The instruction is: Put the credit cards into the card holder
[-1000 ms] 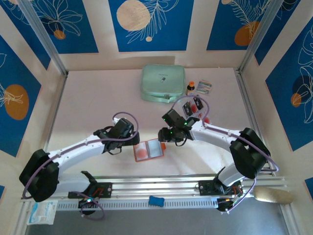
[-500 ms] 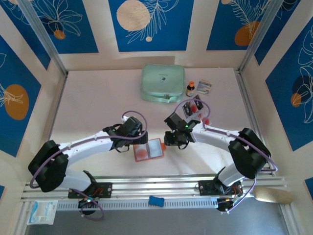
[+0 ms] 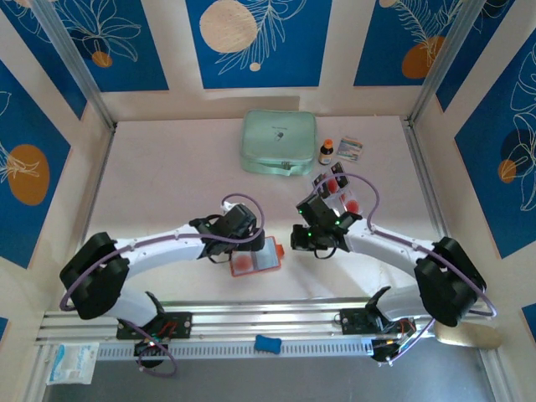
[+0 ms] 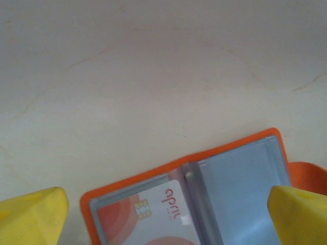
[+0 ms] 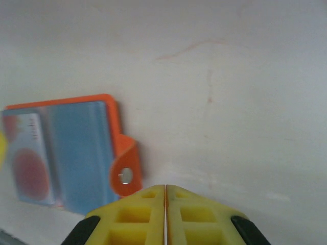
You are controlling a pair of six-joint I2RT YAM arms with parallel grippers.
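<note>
On the pale table [image 3: 167,167], left gripper [image 4: 166,214] gapes empty astride the open card holder [image 4: 235,168], probably to steady it; right gripper [image 5: 165,214], three o'clock, closed empty.

the card holder [image 3: 266,255] lies open at the table [image 3: 167,184]'s front, one card [image 4: 148,219] in its left pocket, more cards [image 3: 329,184] behind-right.

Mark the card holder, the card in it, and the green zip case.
card holder [image 5: 82,153], right wrist view, on the empty clear sleeve.
credit card [image 4: 153,224], left wrist view, on the pale face by the chip.
green zip case [image 3: 279,142], top external view, on the lid centre.
</note>
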